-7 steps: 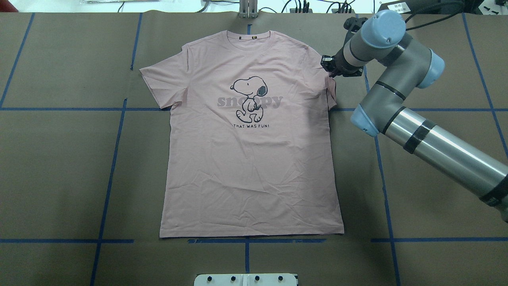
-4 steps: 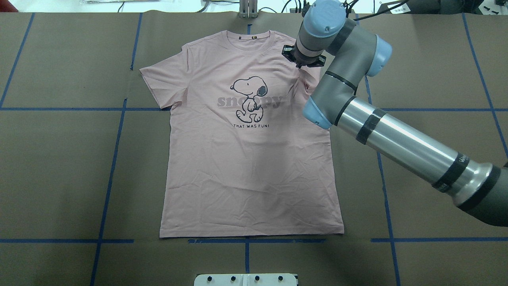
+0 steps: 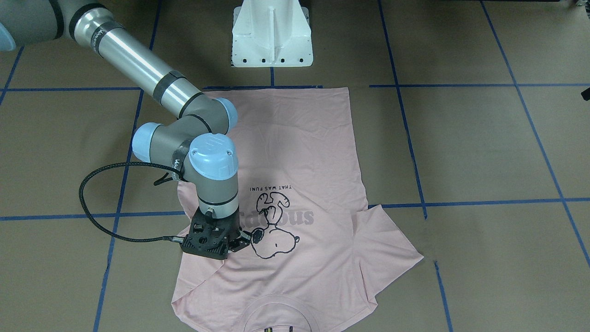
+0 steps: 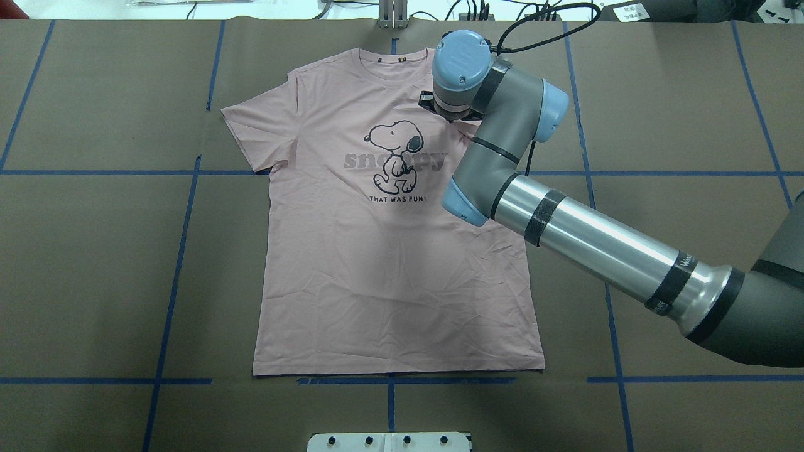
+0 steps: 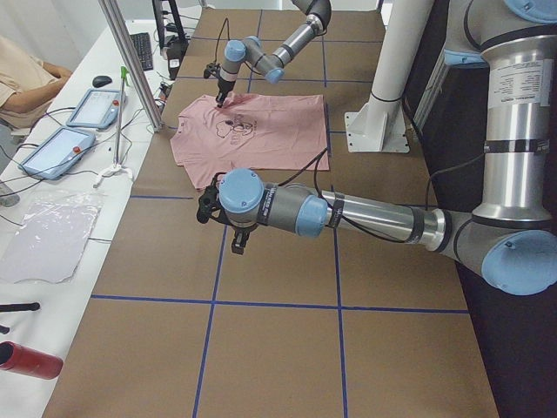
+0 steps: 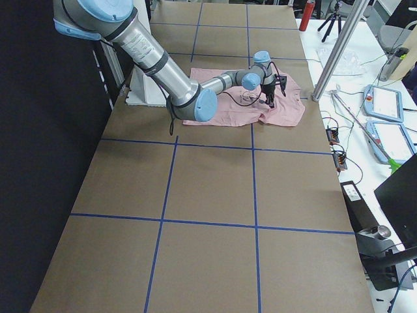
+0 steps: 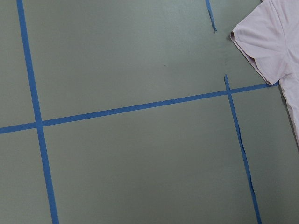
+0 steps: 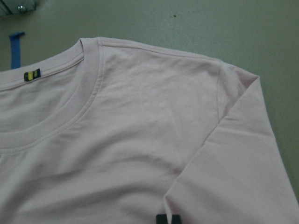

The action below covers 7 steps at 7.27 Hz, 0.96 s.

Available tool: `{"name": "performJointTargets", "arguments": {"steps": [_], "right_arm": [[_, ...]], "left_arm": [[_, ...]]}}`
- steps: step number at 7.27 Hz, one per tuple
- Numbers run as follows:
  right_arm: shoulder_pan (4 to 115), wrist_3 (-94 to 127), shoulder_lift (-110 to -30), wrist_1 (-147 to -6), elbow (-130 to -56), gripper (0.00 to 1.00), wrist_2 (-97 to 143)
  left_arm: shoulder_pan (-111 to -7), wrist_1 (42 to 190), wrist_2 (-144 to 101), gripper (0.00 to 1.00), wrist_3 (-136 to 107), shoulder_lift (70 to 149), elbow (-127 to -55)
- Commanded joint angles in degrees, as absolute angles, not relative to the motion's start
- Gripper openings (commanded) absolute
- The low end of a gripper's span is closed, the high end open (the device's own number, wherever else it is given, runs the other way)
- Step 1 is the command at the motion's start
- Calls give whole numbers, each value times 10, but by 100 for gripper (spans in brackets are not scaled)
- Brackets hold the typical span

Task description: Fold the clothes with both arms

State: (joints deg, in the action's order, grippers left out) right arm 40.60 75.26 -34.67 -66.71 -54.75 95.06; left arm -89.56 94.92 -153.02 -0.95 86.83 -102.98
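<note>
The pale pink T-shirt (image 4: pixel 389 276) lies flat, face up, with its collar at the far edge of the table. My right gripper (image 3: pixel 237 243) hangs low over the chest beside the Snoopy drawing (image 3: pixel 272 230). It is shut on the right sleeve, which is drawn inward over the shirt (image 8: pixel 233 154). In the overhead view the wrist (image 4: pixel 461 63) hides the fingers. The other sleeve (image 4: pixel 251 132) lies spread out. My left gripper (image 5: pixel 235 244) shows only in the exterior left view, over bare table short of the shirt; I cannot tell its state.
Blue tape lines (image 4: pixel 176 270) cross the brown table cover. The white pedestal base (image 3: pixel 272 37) stands at the near edge. A person (image 5: pixel 26 83) sits at a side desk with tablets (image 5: pixel 96 109). A metal post (image 5: pixel 130 61) rises there.
My right arm has swept left from beyond the shirt's right edge to over the chest, pulling the right sleeve inward with it. The rest of the shirt has stayed put.
</note>
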Motion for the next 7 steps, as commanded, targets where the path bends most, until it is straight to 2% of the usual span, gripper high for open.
{"name": "performJointTargets", "arguments": {"steps": [1,3,4,6,7], "right_arm": [[389,752,-336,-667,-530,100,911],[399,751,-332,-668,-559,100,925],[423,750,-350,-671,-604,100,980],[466,750,-460,-667,-742,100,1082],[486,747,-539,-666,-834,100,1116]], "left_arm": [[-896,949,-1531,100,-10,870,-1030],[-882,987,-1549,100,-126,914,-1015],[-819,1050,-1535,100,-220,941,-1006],[-700,1116,-1443,99,-370,1048,-952],[-659,1117,-1407,99,-420,1099,-899]]}}
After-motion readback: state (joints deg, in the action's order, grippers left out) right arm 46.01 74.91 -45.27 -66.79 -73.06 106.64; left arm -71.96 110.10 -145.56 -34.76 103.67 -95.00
